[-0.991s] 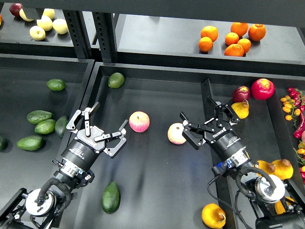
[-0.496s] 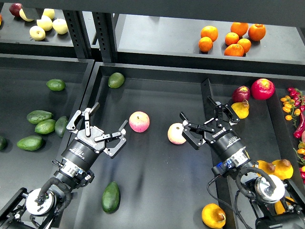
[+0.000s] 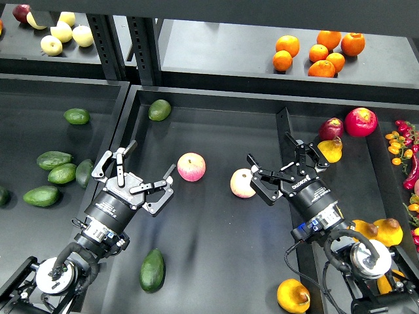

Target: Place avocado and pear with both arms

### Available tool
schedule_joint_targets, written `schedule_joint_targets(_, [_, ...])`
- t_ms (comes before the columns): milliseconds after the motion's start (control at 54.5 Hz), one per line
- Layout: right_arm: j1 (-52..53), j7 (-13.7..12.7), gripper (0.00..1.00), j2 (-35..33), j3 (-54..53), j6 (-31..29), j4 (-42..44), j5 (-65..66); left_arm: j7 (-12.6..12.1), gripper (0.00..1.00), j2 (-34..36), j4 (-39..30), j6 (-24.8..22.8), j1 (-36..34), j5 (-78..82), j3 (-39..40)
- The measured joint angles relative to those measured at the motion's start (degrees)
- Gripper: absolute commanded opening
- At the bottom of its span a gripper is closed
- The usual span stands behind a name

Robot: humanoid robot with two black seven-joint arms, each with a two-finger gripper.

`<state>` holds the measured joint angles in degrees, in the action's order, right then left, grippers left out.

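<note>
The dark central tray [image 3: 216, 261] carries two pink-and-cream apples [image 3: 191, 167] mid-tray, a small avocado [image 3: 159, 109] at its far-left corner, the avocado [image 3: 152, 270] and the pear [image 3: 292, 296] along the near edge.

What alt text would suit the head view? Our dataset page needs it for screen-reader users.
Two black robot arms hover over a dark centre tray, the left gripper and right gripper both open and empty. A dark green avocado lies near the left arm, a yellow pear near the right, two pink apples between them. Oranges sit on the shelf behind.
</note>
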<state>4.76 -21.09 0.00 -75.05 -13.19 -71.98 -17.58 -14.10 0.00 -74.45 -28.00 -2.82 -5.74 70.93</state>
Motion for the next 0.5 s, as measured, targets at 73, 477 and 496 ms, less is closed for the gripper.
schedule_joint_targets(73, [-0.33, 0.0, 1.0, 0.0, 0.0, 0.01, 0.0, 0.0, -0.54, 1.0, 0.0, 0.0, 0.0, -0.19, 0.21, -0.05])
schedule_joint_targets(477, [-0.14, 0.0, 1.0, 0.0, -1.2, 0.41, 0.06, 0.21, -4.22, 1.0, 1.31, 0.68, 0.0, -7.05, 3.6, -2.12])
schedule_joint_targets(496, [-0.03, 0.0, 1.0, 0.0, -1.41, 0.48, 0.07, 0.23, -4.64, 1.0, 1.8, 0.83, 0.0, -7.51, 3.85, -2.32])
